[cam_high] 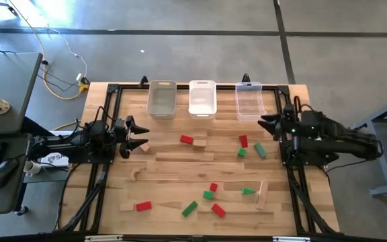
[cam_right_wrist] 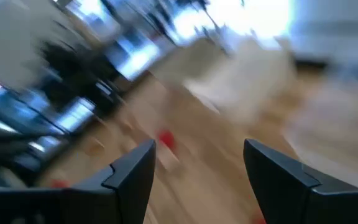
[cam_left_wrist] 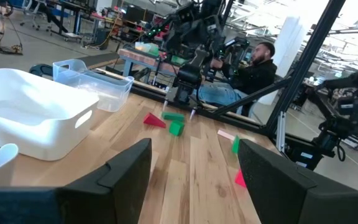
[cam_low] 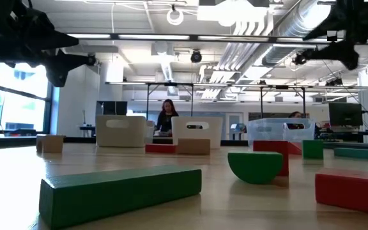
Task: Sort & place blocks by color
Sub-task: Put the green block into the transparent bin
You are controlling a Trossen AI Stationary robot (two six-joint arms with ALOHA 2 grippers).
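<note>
From table height, nearest the lens lies a long green brick [cam_low: 120, 191] with crisp painted edges; beside it stand a green half-round [cam_low: 255, 167] and a red slab [cam_low: 353, 190]. Only this level view gives their thickness. Farther back sit a red and plain-wood pair [cam_low: 177, 147], then three bins [cam_low: 197, 131], and people at desks in the room behind.

The high view alone gives the full layout: the blocks [cam_high: 211, 195] lie scattered over the pale plank table [cam_high: 166, 171], red, green and bare wood, mostly at the near and middle parts, none inside the grey, white and clear bins [cam_high: 202, 98] lined along the far edge. The left gripper [cam_high: 138, 136] hangs at the table's left side, fingers spread and holding nothing. The right gripper [cam_high: 269, 125] hovers by the rightmost bin, fingers likewise apart and empty.

The left wrist view looks across smooth bin walls to the right arm and a seated person [cam_left_wrist: 253, 68]; the right wrist view is smeared, showing one red block [cam_right_wrist: 165, 140]
</note>
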